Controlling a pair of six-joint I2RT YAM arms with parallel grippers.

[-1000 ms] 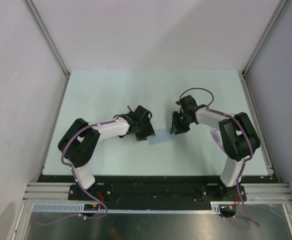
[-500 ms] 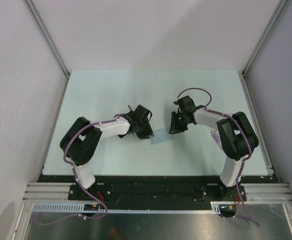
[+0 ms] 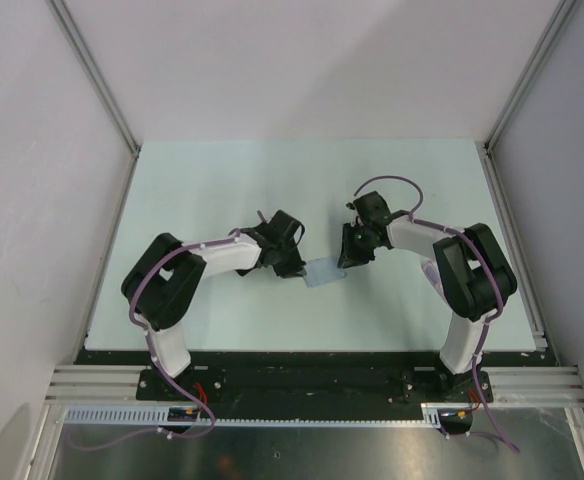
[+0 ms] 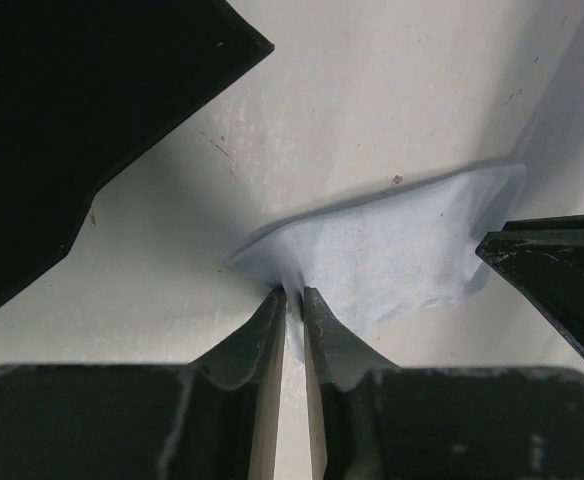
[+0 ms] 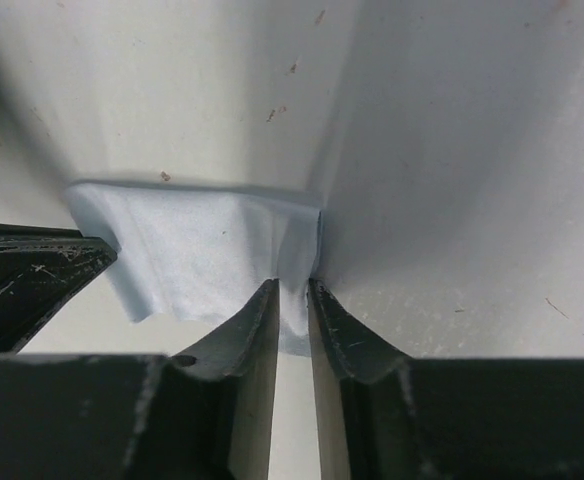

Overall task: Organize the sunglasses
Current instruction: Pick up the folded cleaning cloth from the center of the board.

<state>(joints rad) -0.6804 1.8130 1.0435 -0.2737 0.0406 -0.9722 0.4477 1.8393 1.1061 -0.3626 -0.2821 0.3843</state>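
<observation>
The sunglasses are partly in view beside my right arm. A light blue cloth (image 3: pixel 324 273) lies at the table's middle between my two grippers. My left gripper (image 3: pixel 298 270) is shut on the cloth's left corner (image 4: pixel 392 250), with the fabric puckered between its tips (image 4: pixel 292 292). My right gripper (image 3: pixel 347 262) is shut on the opposite edge of the cloth (image 5: pixel 202 240), a fold caught between its tips (image 5: pixel 292 287). Each wrist view shows the other gripper's dark fingertip at the cloth's far side (image 4: pixel 562 270) (image 5: pixel 32 270).
The pale green table (image 3: pixel 222 180) is bordered by metal rails and grey walls. A large black shape (image 4: pixel 82 120) fills the upper left of the left wrist view; I cannot tell what it is. Purple cables loop over both arms.
Both grippers have narrowed onto the cloth's opposite edges. The arms have drawn slightly closer together, and the cloth is a little more bunched.
</observation>
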